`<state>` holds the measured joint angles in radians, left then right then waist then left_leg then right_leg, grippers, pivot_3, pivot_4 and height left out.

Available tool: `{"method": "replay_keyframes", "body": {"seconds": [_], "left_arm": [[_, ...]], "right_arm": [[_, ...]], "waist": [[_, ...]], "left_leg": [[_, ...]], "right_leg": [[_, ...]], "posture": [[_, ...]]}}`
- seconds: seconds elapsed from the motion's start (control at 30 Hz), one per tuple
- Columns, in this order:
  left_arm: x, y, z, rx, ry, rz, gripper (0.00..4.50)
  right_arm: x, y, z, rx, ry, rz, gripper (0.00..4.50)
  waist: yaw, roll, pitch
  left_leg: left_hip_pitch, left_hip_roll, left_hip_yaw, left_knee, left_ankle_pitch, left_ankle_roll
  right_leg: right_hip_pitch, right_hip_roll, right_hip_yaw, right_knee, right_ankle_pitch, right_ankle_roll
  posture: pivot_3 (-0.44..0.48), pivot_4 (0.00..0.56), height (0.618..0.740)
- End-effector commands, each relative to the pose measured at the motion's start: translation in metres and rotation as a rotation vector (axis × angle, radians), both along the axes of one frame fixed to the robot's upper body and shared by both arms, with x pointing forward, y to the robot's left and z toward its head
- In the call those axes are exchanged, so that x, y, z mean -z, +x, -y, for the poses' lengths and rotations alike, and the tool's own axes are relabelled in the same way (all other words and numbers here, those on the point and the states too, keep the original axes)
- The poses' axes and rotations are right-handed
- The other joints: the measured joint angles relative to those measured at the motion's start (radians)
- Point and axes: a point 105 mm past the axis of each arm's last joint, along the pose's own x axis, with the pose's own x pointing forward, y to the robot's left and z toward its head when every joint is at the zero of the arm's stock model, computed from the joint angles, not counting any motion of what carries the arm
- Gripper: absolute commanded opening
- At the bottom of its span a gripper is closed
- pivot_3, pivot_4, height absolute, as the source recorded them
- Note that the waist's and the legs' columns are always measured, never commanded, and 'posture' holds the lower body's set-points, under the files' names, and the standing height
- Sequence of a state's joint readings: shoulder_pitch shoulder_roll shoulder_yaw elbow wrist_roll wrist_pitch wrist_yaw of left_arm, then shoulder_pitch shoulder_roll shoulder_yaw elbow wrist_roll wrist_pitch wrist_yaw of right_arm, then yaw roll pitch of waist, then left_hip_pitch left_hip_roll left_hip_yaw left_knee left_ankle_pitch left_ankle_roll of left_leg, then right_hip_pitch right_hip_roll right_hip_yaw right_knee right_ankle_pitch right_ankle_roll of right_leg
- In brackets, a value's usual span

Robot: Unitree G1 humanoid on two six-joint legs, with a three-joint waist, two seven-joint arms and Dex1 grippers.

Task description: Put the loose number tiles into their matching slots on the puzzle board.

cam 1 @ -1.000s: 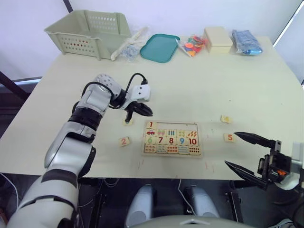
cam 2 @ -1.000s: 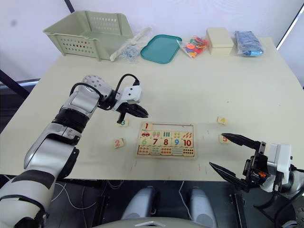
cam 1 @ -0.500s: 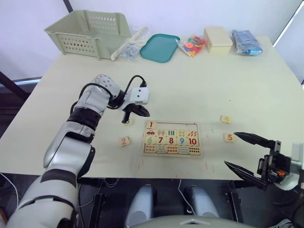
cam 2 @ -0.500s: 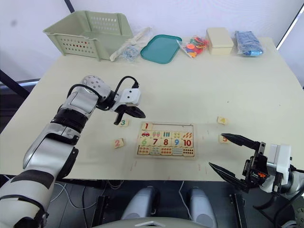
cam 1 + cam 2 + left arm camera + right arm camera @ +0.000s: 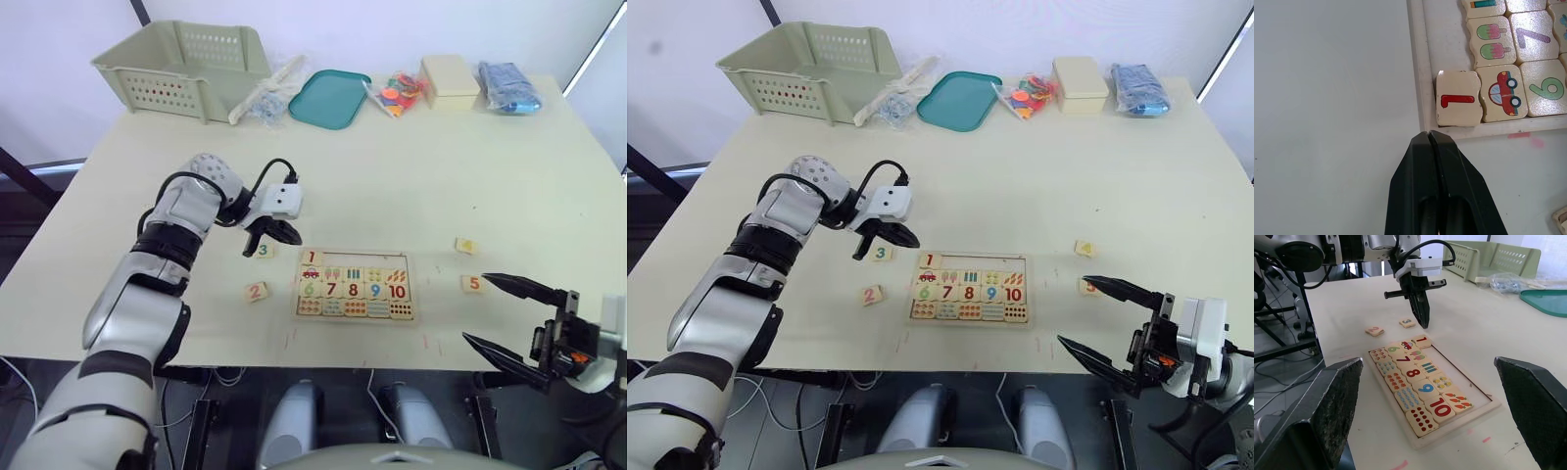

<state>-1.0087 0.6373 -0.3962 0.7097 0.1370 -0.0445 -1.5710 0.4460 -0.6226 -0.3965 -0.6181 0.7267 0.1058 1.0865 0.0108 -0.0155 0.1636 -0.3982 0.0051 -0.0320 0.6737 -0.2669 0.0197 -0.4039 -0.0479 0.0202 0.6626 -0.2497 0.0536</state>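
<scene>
I see the left end effector (image 5: 1430,139) clenched, empty, above the tabletop (image 5: 392,166) between tile 3 (image 5: 263,250) and puzzle board (image 5: 354,315); tile 1 (image 5: 1458,98) seated in its corner slot. Right end effector (image 5: 507,313) spread, near tile 5 (image 5: 473,284).

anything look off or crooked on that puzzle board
Yes. The 1 tile sits in the corner slot of the puzzle board, but slightly askew, not square to the rim. The other top-row slots are empty. Tiles 2, 3, 4 and 5 lie loose on the table.
</scene>
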Motion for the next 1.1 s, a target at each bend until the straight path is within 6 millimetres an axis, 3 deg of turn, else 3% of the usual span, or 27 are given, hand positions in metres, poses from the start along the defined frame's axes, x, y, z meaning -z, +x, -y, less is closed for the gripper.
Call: {"method": "replay_keyframes", "body": {"seconds": [0.03, 1.1], "left_arm": [[-0.003, -0.003, 0.000, 0.023, 0.016, 0.001, 0.02], [0.009, -0.014, 0.006, 0.066, 0.028, -0.040, 0.02]], "right_arm": [[-0.005, -0.003, -0.003, -0.016, 0.004, 0.028, 4.50], [-0.005, -0.006, -0.004, -0.007, 0.004, 0.019, 4.50]], "waist": [[0.000, 0.000, 0.000], [0.000, 0.000, 0.000]], "left_leg": [[0.000, 0.000, 0.000, 0.000, 0.000, 0.000], [0.000, 0.000, 0.000, 0.000, 0.000, 0.000]], "right_leg": [[0.000, 0.000, 0.000, 0.000, 0.000, 0.000], [0.000, 0.000, 0.000, 0.000, 0.000, 0.000]], "posture": [[0.000, 0.150, 0.740], [0.000, 0.150, 0.740]]}}
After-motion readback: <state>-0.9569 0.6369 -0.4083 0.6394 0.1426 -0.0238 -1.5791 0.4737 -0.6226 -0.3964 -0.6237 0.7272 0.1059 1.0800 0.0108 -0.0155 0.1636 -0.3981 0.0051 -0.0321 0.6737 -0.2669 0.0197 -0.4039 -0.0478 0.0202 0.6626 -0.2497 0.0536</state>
